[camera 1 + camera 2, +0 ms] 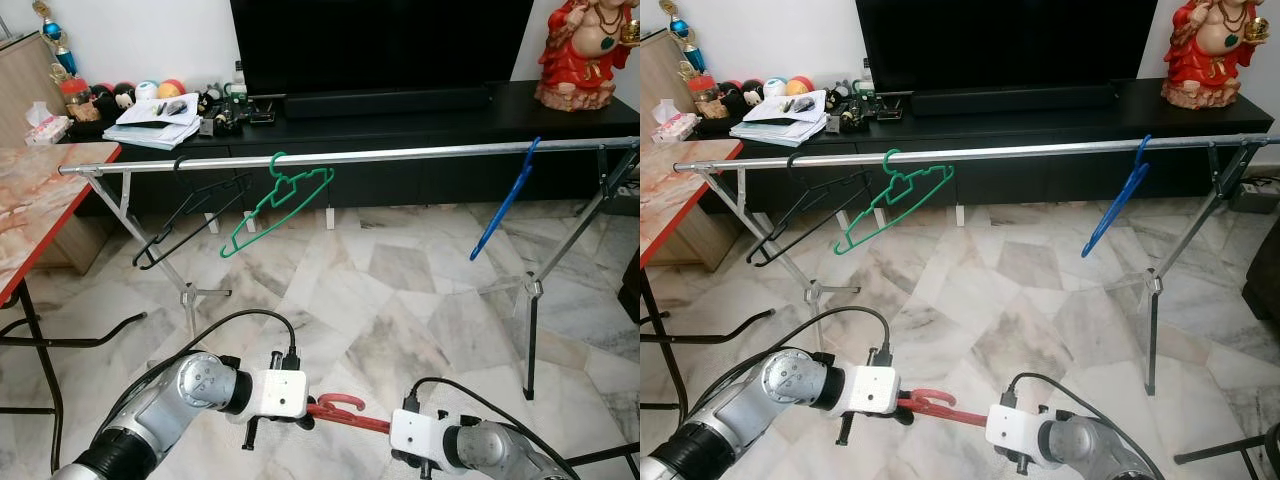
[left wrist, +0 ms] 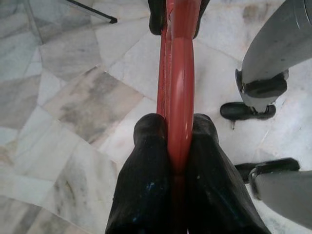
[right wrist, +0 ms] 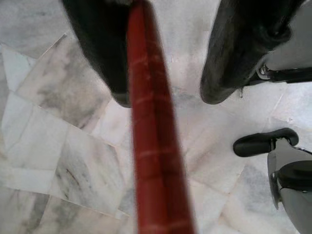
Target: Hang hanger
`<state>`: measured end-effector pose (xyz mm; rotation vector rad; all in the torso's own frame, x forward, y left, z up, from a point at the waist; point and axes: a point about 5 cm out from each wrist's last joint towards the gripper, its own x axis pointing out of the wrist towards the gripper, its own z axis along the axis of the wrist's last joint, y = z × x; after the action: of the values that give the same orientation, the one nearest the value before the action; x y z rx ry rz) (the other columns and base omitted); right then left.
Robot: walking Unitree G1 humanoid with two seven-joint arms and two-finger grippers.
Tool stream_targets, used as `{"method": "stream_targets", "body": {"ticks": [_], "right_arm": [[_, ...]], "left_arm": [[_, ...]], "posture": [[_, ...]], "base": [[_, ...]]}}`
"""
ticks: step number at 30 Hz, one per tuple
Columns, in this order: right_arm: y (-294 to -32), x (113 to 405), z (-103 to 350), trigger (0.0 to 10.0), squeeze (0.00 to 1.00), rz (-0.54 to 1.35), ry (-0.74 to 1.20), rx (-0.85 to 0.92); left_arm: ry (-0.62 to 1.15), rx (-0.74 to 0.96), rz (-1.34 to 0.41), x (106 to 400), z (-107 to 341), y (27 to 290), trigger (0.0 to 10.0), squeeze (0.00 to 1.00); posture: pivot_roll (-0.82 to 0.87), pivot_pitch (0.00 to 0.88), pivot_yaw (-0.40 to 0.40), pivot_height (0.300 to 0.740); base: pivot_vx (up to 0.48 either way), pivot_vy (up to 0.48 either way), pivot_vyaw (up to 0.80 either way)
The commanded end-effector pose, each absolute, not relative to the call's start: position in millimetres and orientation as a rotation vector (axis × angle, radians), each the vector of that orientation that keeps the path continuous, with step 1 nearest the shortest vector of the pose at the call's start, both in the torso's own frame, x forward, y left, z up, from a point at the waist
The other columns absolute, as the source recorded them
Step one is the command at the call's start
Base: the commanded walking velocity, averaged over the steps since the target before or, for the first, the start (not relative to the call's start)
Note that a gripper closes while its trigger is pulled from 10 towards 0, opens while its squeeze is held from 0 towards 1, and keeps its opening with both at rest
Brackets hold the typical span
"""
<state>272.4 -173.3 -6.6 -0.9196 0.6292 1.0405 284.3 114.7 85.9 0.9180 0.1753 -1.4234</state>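
Low in front of me, my left gripper is shut on a red hanger, whose hook end curls up just past it. In the left wrist view the two black fingers clamp the red bar. My right gripper is open at the hanger's other end; the red bar runs between its spread fingers, against one of them. Ahead stands a silver clothes rail carrying a black hanger, a green hanger and a blue hanger.
A marble-topped table with a red edge stands at my left. Behind the rail are a black TV cabinet and a red statue. The rail's folding legs rest on the marble floor.
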Motion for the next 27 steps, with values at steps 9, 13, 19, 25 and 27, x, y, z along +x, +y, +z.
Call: {"method": "stream_targets", "body": {"ticks": [9, 13, 19, 25, 27], "right_arm": [[-162.8, 268.9, -11.7, 10.0, 1.00, 1.068, 0.614, -0.952], [-165.5, 273.7, -10.6, 10.0, 1.00, 0.993, 0.604, -0.974], [-172.7, 284.9, -4.1, 10.0, 1.00, 0.849, 0.565, -1.015], [-176.8, 290.5, -0.3, 10.0, 0.00, 0.785, 0.557, -1.020], [-178.8, 291.5, 0.2, 10.0, 0.00, 0.763, 0.565, -1.018]], "left_arm": [[0.160, 1.030, -1.428, 284.9, 84.1, 123.1, 0.0, 0.00], [0.176, 1.059, -1.431, 284.8, 81.2, 127.2, 0.0, 0.00], [0.203, 1.087, -1.427, 283.8, 76.0, 132.9, 0.0, 0.00], [0.249, 1.122, -1.398, 285.8, 71.2, 139.1, 0.0, 0.00], [0.294, 1.145, -1.363, 287.3, 65.9, 146.4, 0.0, 0.00]], "posture": [[0.07, 0.089, 0.079, 0.740], [0.07, 0.089, 0.079, 0.740], [0.07, 0.095, 0.078, 0.740], [0.07, 0.096, 0.080, 0.740], [0.07, 0.095, 0.082, 0.740]], "base": [[0.000, 0.000, 0.00], [0.000, 0.000, 0.00], [0.000, 0.000, 0.00], [0.000, 0.000, 0.00], [0.000, 0.000, 0.00]]}}
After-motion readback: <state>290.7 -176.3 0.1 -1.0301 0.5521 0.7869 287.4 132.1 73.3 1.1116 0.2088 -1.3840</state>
